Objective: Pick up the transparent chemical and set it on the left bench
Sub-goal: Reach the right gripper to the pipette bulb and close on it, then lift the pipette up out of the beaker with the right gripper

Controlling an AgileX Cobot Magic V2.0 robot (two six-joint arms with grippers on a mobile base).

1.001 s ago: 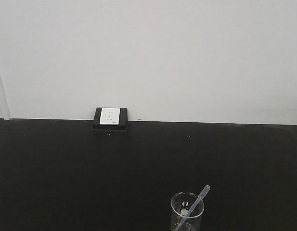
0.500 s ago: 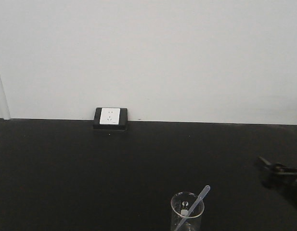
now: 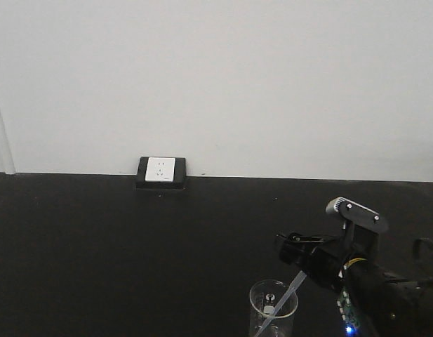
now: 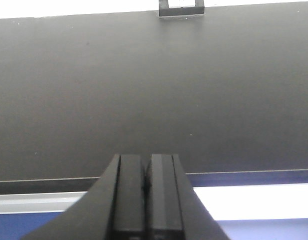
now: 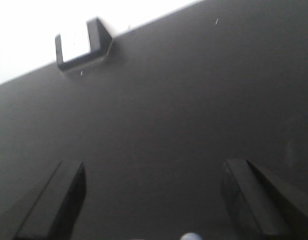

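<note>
1. Since 0.5 s ago, the right arm has swung in from the right edge. Its right gripper point(image 3: 290, 249) now hangs just above and behind the top of the pipette point(image 3: 286, 296).
2. That clear pipette leans in the glass beaker point(image 3: 252, 302) at the near edge of the black bench point(image 3: 97, 267), its bulb end sticking out above the rim toward the right.
3. The right wrist view shows the right gripper point(image 5: 154, 200) spread wide with nothing between its fingers. A pale blurred spot at the bottom edge is probably the pipette bulb.
4. The left gripper point(image 4: 146, 172) has its fingers pressed together, holding nothing, over bare bench.
5. Judging by its look, the pipette is very light, thin, soft plastic and likely slippery. A gentle pinch on the stem just below the bulb, above the rim, seems best. Squeezing the bulb could push liquid out, and a sideways pull could tip the beaker.
</note>
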